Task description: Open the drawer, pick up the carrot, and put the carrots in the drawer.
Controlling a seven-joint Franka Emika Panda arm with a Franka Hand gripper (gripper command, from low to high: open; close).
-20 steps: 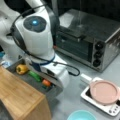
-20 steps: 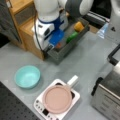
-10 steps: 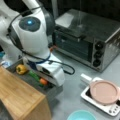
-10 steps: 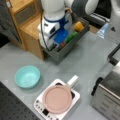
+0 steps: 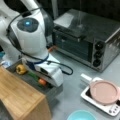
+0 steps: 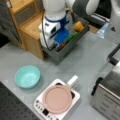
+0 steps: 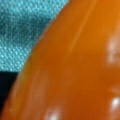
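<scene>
carrot (image 7: pixel 75 70): glossy smooth plastic | cabinet top (image 5: pixel 17 92): matt wood

arm (image 5: pixel 32 42) fills drawer (image 5: pixel 53 93), pepper (image 5: pixel 21 69) alongside

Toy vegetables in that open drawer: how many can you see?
3. In the drawer, a yellow-orange bell pepper at a front view's left, a green vegetable mid-drawer, and the carrot under the gripper. The arm may hide more.

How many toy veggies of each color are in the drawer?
Orange: 1, the carrot
Yellow-orange: 1, the bell pepper
Green: 1, the oblong vegetable
Total: 3, all inside the open drawer, with the gripper down over the carrot.
</scene>
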